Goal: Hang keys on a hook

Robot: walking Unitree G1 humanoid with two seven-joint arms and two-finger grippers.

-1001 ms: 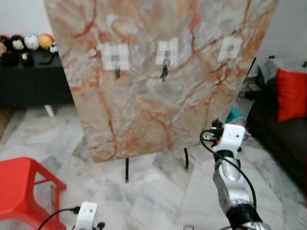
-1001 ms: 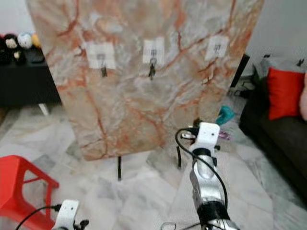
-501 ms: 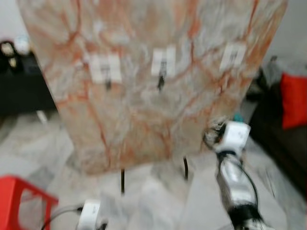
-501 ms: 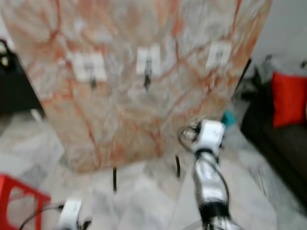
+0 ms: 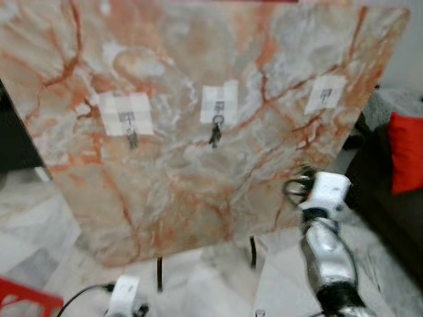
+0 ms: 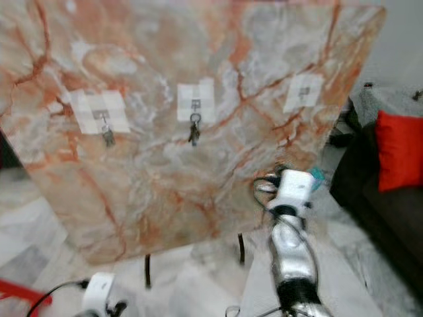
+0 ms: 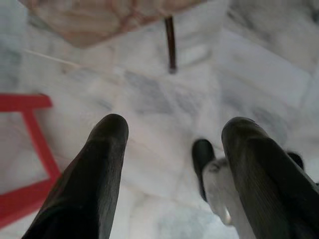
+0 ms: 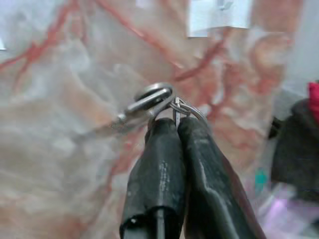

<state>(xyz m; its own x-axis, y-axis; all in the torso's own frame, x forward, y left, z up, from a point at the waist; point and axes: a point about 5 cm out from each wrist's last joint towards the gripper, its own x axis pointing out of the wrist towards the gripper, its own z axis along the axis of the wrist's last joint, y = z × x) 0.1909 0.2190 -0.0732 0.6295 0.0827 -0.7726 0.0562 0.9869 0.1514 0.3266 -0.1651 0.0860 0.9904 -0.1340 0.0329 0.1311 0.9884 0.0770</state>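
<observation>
The keys [image 8: 149, 99] are pinched by their ring, ready for the free hook [image 5: 324, 96].

The right tool [image 8: 175, 125] squeezes the ring tight between its two black fingers so the shiny, silver keys stick out in front, up near the marble board [image 5: 198, 178]. The free hook is at about 12 o'clock from the tool. Two other hooks already hold keys. The left tool [image 7: 174, 134] hangs low over the floor, fingers spread wide.

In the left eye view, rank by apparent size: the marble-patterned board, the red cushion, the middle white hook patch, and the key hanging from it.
1. Orange-veined marble-patterned board, by far the largest.
2. Red cushion at the right edge, partly cut off by the frame.
3. Middle white hook patch.
4. Small dark key hanging below that patch, smallest.
</observation>
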